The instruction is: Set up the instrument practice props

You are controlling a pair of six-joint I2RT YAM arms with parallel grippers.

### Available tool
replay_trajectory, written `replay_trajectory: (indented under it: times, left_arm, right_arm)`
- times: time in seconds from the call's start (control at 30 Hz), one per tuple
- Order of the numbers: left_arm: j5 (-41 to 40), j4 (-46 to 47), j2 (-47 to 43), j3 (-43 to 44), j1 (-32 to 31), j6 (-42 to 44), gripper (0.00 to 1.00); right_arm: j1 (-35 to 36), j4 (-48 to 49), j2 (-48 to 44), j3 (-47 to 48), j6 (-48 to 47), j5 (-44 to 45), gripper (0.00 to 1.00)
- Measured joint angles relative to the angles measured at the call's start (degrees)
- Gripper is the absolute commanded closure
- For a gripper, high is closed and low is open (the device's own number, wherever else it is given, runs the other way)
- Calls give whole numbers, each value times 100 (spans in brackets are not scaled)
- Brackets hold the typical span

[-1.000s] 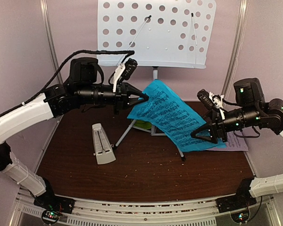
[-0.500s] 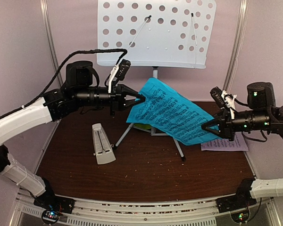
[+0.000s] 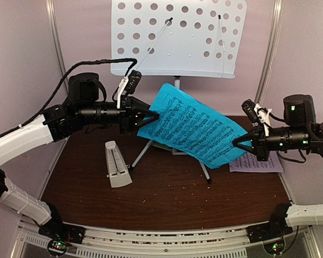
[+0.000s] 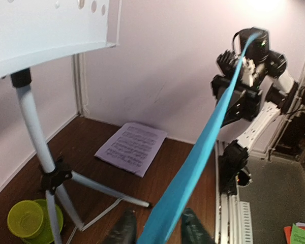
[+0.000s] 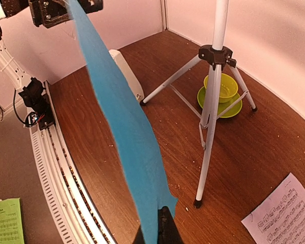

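The blue music sheet (image 3: 188, 131) hangs in the air in front of the music stand (image 3: 177, 37), stretched between both arms. My right gripper (image 3: 238, 143) is shut on its lower right corner (image 5: 162, 203). My left gripper (image 3: 151, 115) stands open at the upper left edge; its fingers (image 4: 123, 229) lie apart on either side of the blue sheet (image 4: 208, 137). The cream metronome (image 3: 116, 164) stands on the table at the left. Flat at the right lies the pale pink music sheet (image 3: 258, 164).
The stand's silver tripod (image 5: 213, 91) spreads over the table's middle, with the lime-green bowl (image 5: 221, 87) on its saucer between the legs. Rails (image 3: 161, 236) run along the near edge. A green printed sheet (image 5: 5, 221) lies off the table.
My right gripper has shut on the blue sheet's right corner and moved right. My left gripper has opened and drawn back left, and the sheet now hangs flatter and higher.
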Motion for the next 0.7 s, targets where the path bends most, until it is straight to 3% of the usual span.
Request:
replay_trajectory:
  times: [0.17, 0.2, 0.47, 0.7]
  left_arm:
    - [-872, -1274, 98, 623, 0, 501, 25]
    - [-1025, -1456, 96, 728, 0, 632, 16]
    - [-1939, -2929, 96, 1491, -251, 1902, 12]
    - [-2037, -3611, 791, 2269, -887, 2802, 12]
  right_arm:
    - [0, -354, 411, 380, -114, -20, 100]
    - [0, -463, 527, 457, -140, -37, 100]
    - [2, -1366, 1237, 785, -363, -271, 100]
    - [223, -1744, 1491, 1307, -535, -452, 100]
